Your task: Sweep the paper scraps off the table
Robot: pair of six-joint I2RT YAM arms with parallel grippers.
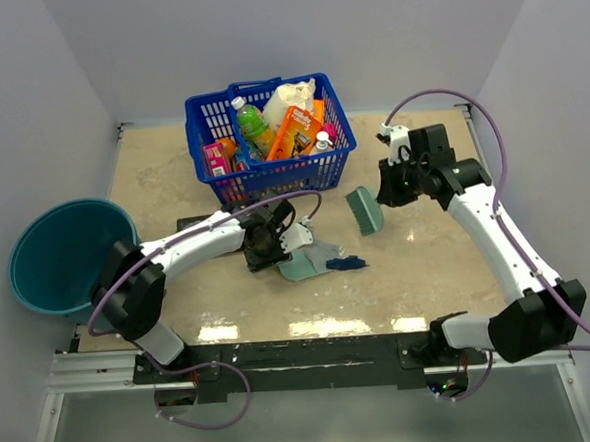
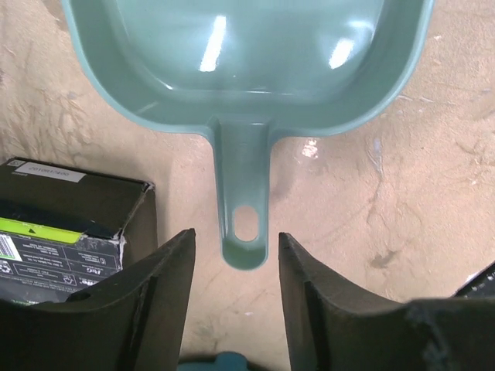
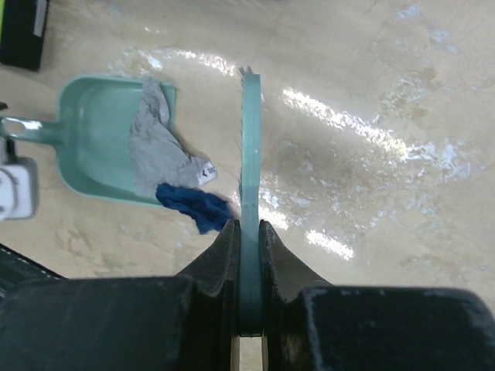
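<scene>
The beige surface [image 1: 428, 263] carries a green dustpan [image 3: 97, 147]. The left tool [image 2: 234, 236] is spread around its handle [image 2: 244, 178], with gaps on both sides. The right tool [image 3: 249, 232] pinches the brush [image 3: 250, 139] upright. Of the scraps [image 3: 158, 151], a grey one lies in the dustpan and a blue one at its lip.

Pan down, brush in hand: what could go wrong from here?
1. The left tool stands open astride the dustpan handle, not gripping it; a brush push could slide the dustpan away.
2. The dark blue scrap lies at its lip, mostly on the table, and the grey scrap drapes over it; a stroke of the brush in the right tool might scatter them.
</scene>
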